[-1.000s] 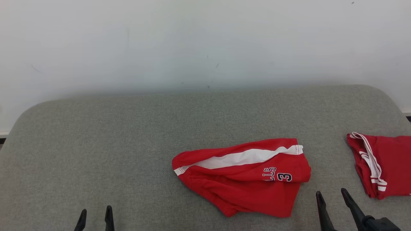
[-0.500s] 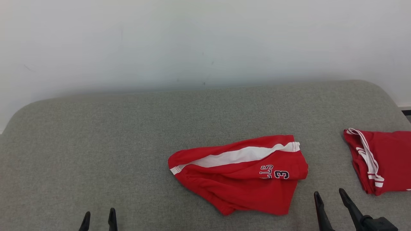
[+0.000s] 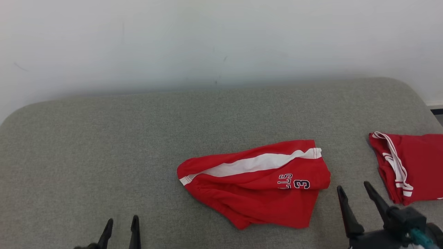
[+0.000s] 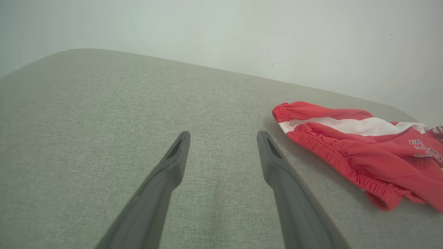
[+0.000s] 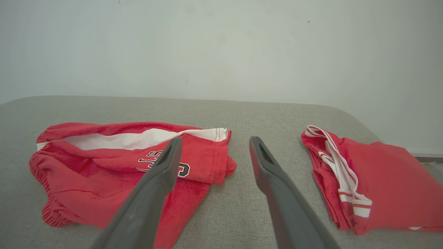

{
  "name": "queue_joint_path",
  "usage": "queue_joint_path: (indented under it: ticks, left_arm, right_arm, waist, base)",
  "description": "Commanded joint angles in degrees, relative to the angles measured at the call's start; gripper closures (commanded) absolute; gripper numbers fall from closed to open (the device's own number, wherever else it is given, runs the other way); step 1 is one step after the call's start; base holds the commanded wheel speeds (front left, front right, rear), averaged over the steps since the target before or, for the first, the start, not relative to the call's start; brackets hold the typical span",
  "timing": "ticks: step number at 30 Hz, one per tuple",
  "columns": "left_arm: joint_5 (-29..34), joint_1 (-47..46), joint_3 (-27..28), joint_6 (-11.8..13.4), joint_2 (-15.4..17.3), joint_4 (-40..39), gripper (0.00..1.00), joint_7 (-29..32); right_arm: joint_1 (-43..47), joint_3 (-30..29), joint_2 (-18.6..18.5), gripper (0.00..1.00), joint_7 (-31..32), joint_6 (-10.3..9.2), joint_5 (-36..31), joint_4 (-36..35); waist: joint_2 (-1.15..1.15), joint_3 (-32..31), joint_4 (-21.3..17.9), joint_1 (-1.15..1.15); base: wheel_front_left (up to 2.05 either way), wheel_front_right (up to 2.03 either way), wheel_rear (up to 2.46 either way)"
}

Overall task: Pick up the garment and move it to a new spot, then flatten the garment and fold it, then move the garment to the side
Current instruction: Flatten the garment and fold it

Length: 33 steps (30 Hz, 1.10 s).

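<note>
Grey woven fabric covers the table (image 3: pixel 104 138) before a plain pale wall (image 3: pixel 207 41). Crumpled red shorts with a white side stripe (image 3: pixel 254 183) lie right of centre on it, just beside the right gripper (image 3: pixel 353 186). A second red-and-white garment (image 3: pixel 412 166) lies further right. Well apart from the shorts is the left gripper (image 3: pixel 122 220). Both pairs of fingers are spread and empty.

The grey padded bench (image 3: pixel 86 138) is bare across its whole left third, from near edge to far edge, so the left gripper (image 3: pixel 122 220), jaws apart at the near edge, has open room ahead. Right of the middle, the crumpled red shorts (image 3: pixel 256 186) block the way towards the near edge. A second red garment (image 3: pixel 412 166) lies at the right edge. Between the two runs a bare strip, and the right gripper (image 3: pixel 353 186), jaws apart, points into it. The white wall (image 3: pixel 207 41) closes off the far edge.
</note>
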Motion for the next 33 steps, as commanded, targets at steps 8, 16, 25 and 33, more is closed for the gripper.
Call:
queue_joint_path:
  ticks: [8,16,25,33]
  left_arm:
    - [-5.4,-16.0,-4.9,0.0,0.1,6.9,0.0,14.6]
    - [-7.9,-24.9,-7.8,0.9,-0.2,12.4,0.0,24.2]
    - [-9.6,-28.5,-10.2,2.0,-0.3,15.1,0.0,25.7]
    - [-10.0,-29.2,-11.3,2.1,-0.4,16.1,0.32,25.8]
  right_arm:
    - [-16.0,2.7,-5.4,0.0,12.9,-0.14,3.3,3.7]
    - [-26.9,7.3,-7.4,0.0,14.9,-0.15,5.2,8.4]
    - [-30.5,9.4,-7.5,0.0,12.8,-0.15,6.1,12.0]
    - [-31.4,9.9,-7.2,0.0,12.8,-0.15,7.3,14.6]
  waist:
    - [0.0,5.5,-1.4,0.0]
    - [0.0,9.8,-3.1,0.0]
    - [0.0,12.2,-3.7,0.0]
    - [0.0,12.5,-3.8,0.0]
  base:
    - [0.0,0.0,0.0]
    - [0.0,0.0,0.0]
    - [0.0,0.0,0.0]
    - [0.0,0.0,0.0]
